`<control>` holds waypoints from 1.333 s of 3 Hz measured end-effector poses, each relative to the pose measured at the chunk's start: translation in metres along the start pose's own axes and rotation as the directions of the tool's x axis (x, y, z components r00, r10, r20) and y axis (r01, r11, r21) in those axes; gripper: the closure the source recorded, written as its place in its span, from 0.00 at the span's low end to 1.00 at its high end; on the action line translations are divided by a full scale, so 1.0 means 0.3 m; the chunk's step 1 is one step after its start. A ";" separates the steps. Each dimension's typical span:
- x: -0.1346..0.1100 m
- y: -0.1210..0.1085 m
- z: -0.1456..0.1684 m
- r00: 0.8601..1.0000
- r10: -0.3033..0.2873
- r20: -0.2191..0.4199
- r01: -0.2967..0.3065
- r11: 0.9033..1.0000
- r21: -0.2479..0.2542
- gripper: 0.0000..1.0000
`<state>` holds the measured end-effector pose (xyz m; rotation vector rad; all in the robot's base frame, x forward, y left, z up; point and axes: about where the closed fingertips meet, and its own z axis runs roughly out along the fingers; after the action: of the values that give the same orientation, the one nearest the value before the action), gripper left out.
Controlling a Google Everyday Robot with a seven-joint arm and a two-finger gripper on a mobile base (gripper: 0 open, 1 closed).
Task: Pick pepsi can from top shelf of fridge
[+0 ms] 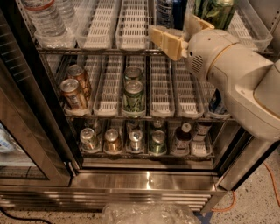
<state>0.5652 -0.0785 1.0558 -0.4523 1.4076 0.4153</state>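
The fridge (144, 179) stands open with its wire racks in view. On the top shelf (131, 26), in the white slotted lane trays, the dark blue pepsi can (168, 9) stands at the top edge of the view, only its lower part showing. A green-and-black can (218, 11) stands right of it. My gripper (180, 31) is at the front of the top shelf, just below and in front of the pepsi can. Its tan fingers (165, 40) are apart and hold nothing. The white arm reaches in from the right.
Water bottles (46, 19) stand at the top shelf's left. The middle rack holds two brown cans (74, 89) and green cans (133, 94). The bottom rack holds several cans and bottles (135, 140). The glass door (26, 131) hangs open at left. A clear plastic bag (148, 214) lies on the floor.
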 end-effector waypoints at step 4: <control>0.006 -0.022 0.038 0.999 -0.044 -0.010 0.044 0.998 0.034 0.33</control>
<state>0.5786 -0.0780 1.0555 -0.4570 1.4090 0.3534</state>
